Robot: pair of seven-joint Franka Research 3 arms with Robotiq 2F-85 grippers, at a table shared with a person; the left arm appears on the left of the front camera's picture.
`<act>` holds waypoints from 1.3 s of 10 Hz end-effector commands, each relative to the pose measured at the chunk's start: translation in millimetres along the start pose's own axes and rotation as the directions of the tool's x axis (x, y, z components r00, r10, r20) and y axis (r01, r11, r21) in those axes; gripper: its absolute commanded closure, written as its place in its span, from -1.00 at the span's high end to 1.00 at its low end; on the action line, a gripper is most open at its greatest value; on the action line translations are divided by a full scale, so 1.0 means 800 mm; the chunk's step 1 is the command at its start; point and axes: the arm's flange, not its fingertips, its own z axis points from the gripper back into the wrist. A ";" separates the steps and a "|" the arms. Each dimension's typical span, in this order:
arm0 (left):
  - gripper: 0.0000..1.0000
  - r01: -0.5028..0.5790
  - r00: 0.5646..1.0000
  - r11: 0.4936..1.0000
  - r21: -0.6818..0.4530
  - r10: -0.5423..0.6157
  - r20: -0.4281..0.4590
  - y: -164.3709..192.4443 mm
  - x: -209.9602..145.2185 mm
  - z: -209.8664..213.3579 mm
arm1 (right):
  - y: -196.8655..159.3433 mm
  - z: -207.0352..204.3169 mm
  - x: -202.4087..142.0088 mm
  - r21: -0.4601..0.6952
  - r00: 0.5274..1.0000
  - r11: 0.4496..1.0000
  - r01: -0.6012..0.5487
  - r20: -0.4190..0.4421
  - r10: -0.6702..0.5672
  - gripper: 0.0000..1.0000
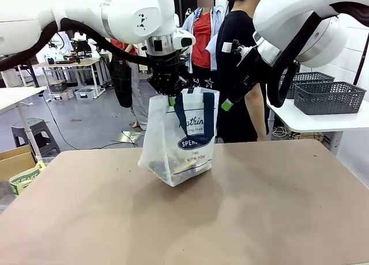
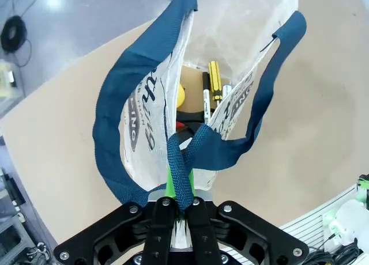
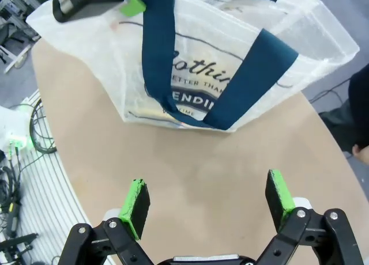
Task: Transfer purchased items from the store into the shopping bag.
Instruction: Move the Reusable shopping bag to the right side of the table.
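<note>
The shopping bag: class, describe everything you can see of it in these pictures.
The shopping bag is translucent whitish plastic with dark navy strap handles and dark printed lettering. It hangs tilted above the brown table, mouth open. The left tool is shut on one handle and the rim beside it, holding that side up. Inside lie pens and a yellow item.

A plain tan table (image 1: 277, 219) with rounded far corners carries the scene. One thing hangs above it: the shopping bag (image 1: 181, 141), a translucent whitish bag with navy straps and dark lettering. It hangs near the middle, somewhat toward the far edge, tilted, its bottom corner clear of the tabletop.
</note>
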 end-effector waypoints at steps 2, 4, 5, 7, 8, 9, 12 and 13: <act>-1.00 -0.050 0.999 0.998 0.036 0.050 0.002 0.028 0.006 0.036 | 0.002 0.000 -0.005 -0.012 1.000 1.000 -0.005 -0.012 0.005 1.00; -1.00 -0.094 0.996 0.994 0.046 0.094 0.006 0.056 -0.015 0.062 | 0.002 0.000 -0.005 -0.012 1.000 1.000 -0.005 -0.012 0.005 1.00; -1.00 -0.108 0.994 0.992 0.066 0.107 0.008 0.075 -0.030 0.072 | 0.002 0.000 -0.005 -0.012 1.000 1.000 -0.005 -0.012 0.005 1.00; -1.00 -0.195 0.980 0.978 0.076 0.190 0.060 0.112 -0.067 0.095 | 0.002 0.000 -0.005 -0.012 1.000 1.000 -0.005 -0.012 0.005 1.00; -1.00 -0.228 0.970 0.970 0.082 0.219 0.107 0.124 -0.084 0.107 | 0.002 0.000 -0.005 -0.012 1.000 1.000 -0.005 -0.012 0.005 1.00; -1.00 -0.277 0.956 0.955 0.103 0.264 0.124 0.143 -0.103 0.115 | 0.002 0.000 -0.005 -0.012 1.000 1.000 -0.005 -0.012 0.005 1.00; -1.00 -0.443 0.893 0.893 0.086 0.431 0.128 0.206 -0.167 0.126 | 0.002 0.000 -0.005 -0.012 1.000 1.000 -0.005 -0.012 0.005 1.00; -1.00 -0.515 0.851 0.853 0.086 0.498 0.166 0.228 -0.196 0.137 | 0.002 0.000 -0.005 -0.012 1.000 1.000 -0.005 -0.012 0.005 1.00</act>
